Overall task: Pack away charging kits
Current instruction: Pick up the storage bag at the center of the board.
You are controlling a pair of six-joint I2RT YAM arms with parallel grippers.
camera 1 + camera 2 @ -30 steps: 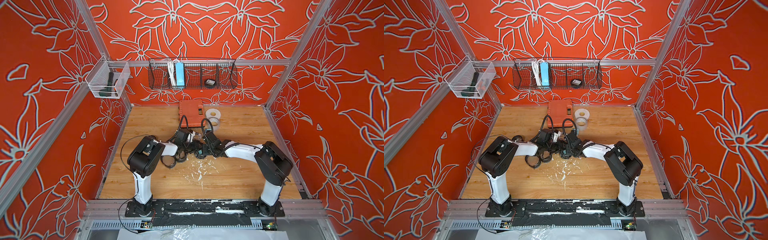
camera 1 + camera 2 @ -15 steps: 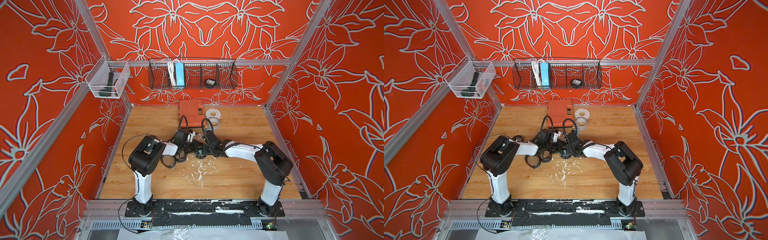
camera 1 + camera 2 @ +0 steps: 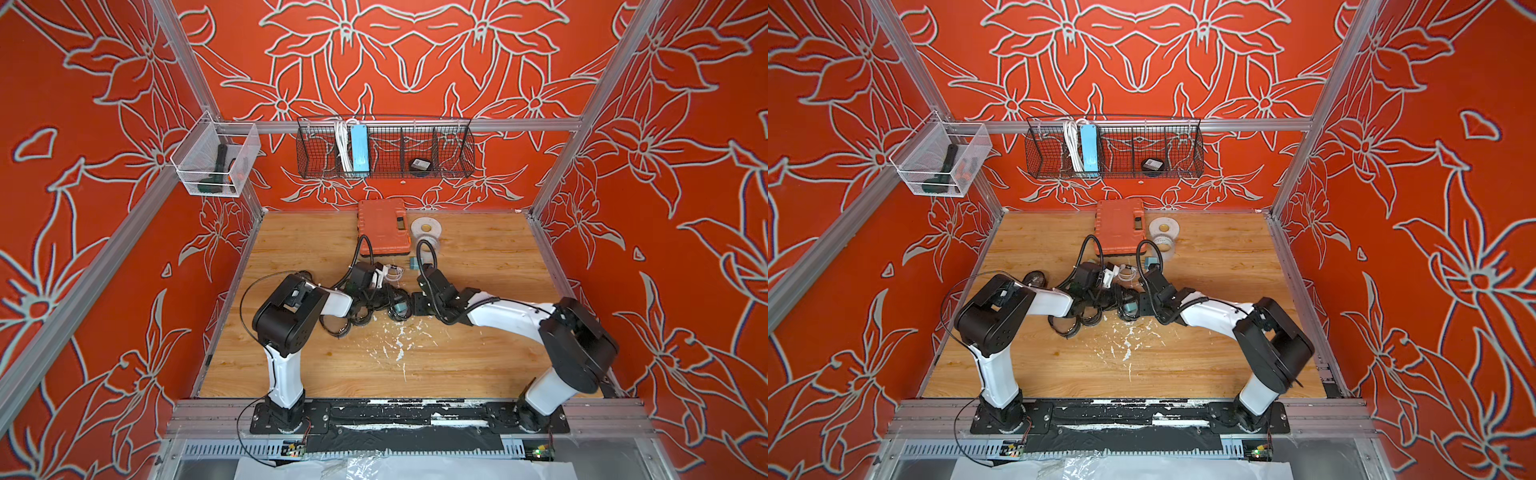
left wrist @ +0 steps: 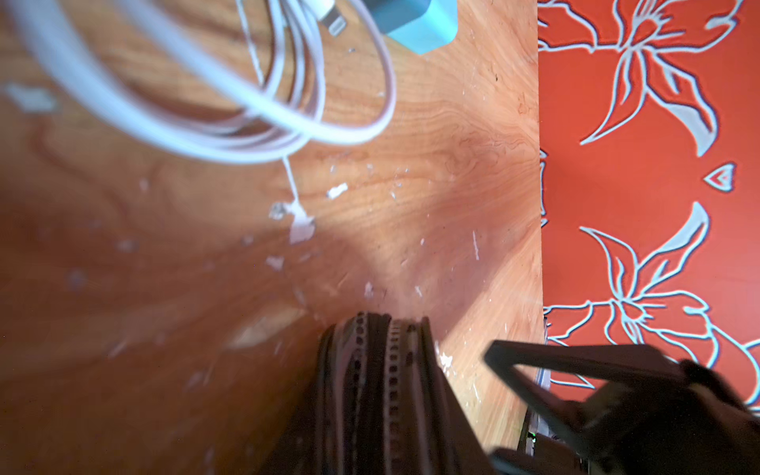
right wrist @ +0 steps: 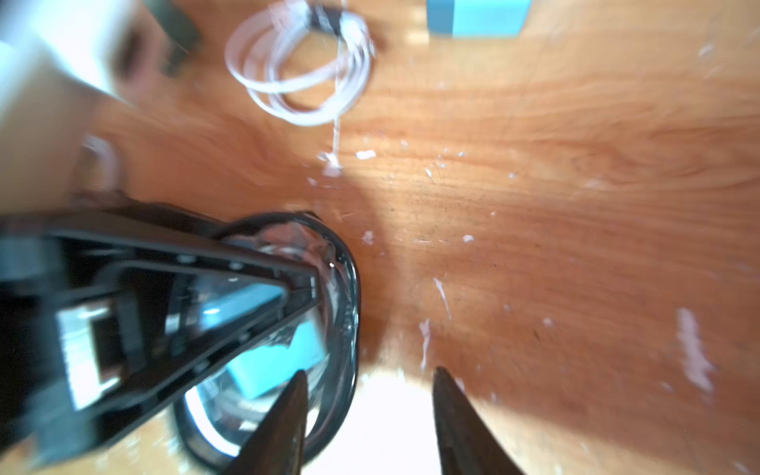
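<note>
An oval black-rimmed clear pouch [image 5: 349,288] lies mid-table with a teal plug [image 5: 279,362] inside; it also shows in both top views [image 3: 401,308] [image 3: 1128,308]. My left gripper [image 3: 384,298] is shut on its zipper rim [image 4: 378,390], with one of its fingers [image 5: 185,288] lying across the pouch. My right gripper [image 5: 370,370] is open right at the pouch, the rim beside one fingertip. Just beyond lie a loose coiled white cable [image 3: 392,272] [image 4: 246,135] [image 5: 300,70] and a loose teal plug [image 3: 414,262] [image 5: 477,18]. More black pouches [image 3: 345,326] lie under my left arm.
An orange case [image 3: 382,226] and grey tape rolls [image 3: 426,227] sit at the back of the table. On the back wall hangs a wire basket [image 3: 453,147] holding the light-blue power strip [image 3: 359,147]. A clear bin [image 3: 214,160] hangs at the left wall.
My right gripper has opened from shut and let go of the pouch rim. The left gripper closed down on the pouch. The left arm has hardly moved, but the right arm has drawn back to the right.
</note>
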